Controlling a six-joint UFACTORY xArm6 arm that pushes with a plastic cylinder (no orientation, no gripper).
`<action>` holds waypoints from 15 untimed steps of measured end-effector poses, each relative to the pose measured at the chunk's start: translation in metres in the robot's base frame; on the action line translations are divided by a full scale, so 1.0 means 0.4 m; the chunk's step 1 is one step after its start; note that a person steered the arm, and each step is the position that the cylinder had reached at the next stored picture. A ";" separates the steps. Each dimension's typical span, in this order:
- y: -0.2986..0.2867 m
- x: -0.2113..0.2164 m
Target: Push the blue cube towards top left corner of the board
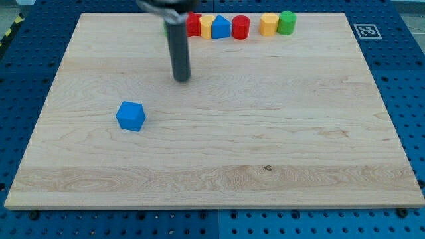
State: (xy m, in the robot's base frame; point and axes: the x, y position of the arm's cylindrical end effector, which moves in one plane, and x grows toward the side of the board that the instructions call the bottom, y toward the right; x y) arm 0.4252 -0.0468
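The blue cube lies on the wooden board, left of centre. My tip is the lower end of a dark rod that comes down from the view's top. It stands up and to the right of the blue cube, apart from it, with bare board between them.
A row of blocks lies along the board's top edge: a red block partly behind the rod, a yellow block, a blue house-shaped block, a red cylinder, a yellow block and a green cylinder. A fiducial tag sits at the top right.
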 end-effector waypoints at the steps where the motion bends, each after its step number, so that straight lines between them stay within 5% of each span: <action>1: 0.001 0.214; 3: -0.043 0.358; 5: -0.103 0.348; 8: -0.256 0.075; 12: -0.331 0.126; 15: -0.394 -0.098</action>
State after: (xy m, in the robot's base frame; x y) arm 0.3862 -0.2044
